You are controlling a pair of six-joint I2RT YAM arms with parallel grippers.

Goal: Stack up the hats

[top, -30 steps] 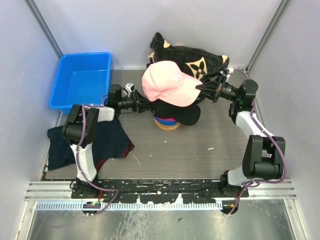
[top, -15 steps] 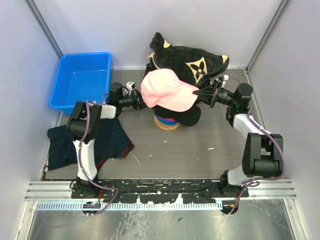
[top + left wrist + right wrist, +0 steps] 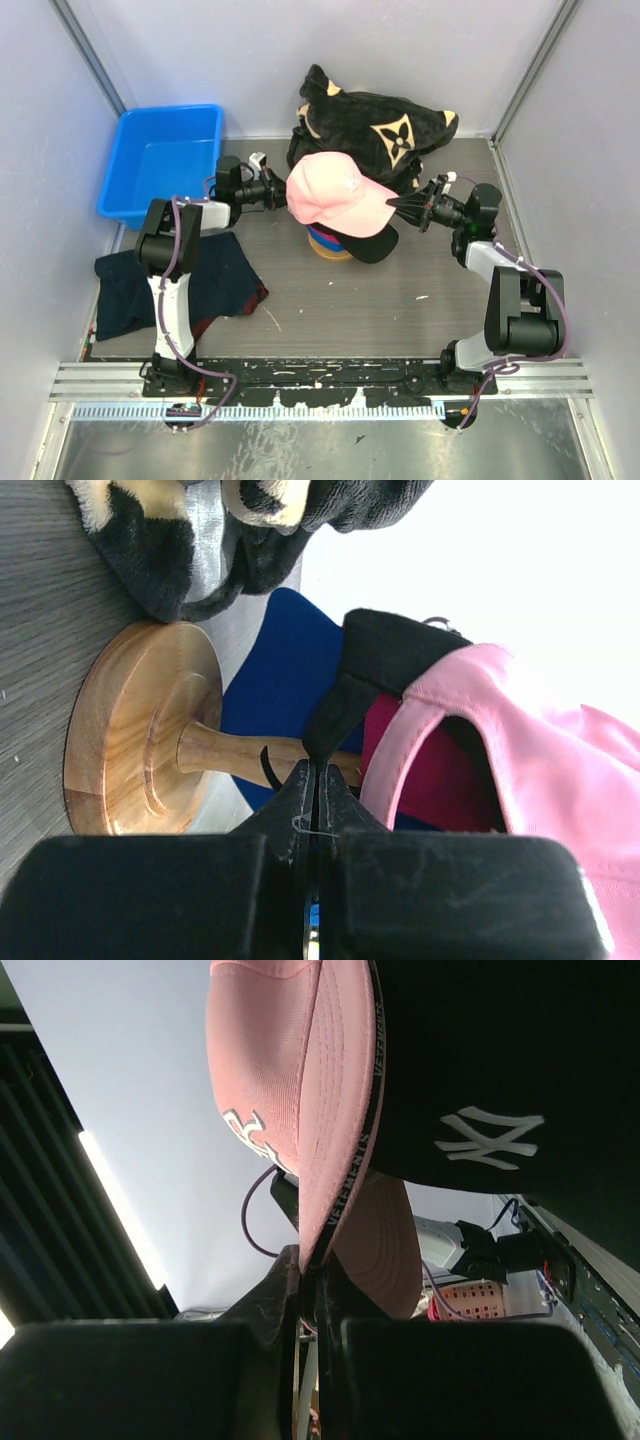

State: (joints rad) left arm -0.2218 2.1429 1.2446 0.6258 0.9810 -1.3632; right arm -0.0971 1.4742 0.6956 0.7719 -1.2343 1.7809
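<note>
Plush bundle (image 3: pixel 375 125) just behind wooden stand (image 3: pixel 140 730); right tool (image 3: pixel 391 203) pinching pink cap (image 3: pixel 332 190) brim; left tool (image 3: pixel 285 194) pressed together.

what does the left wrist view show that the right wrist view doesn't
Only the left wrist view shows the wooden stand, the blue cap, the magenta cap and the black plush bundle. Only the right wrist view shows the white logo on the black cap and the right hand shut on the light pink cap by its brim. Both show the pink and black caps.
</note>
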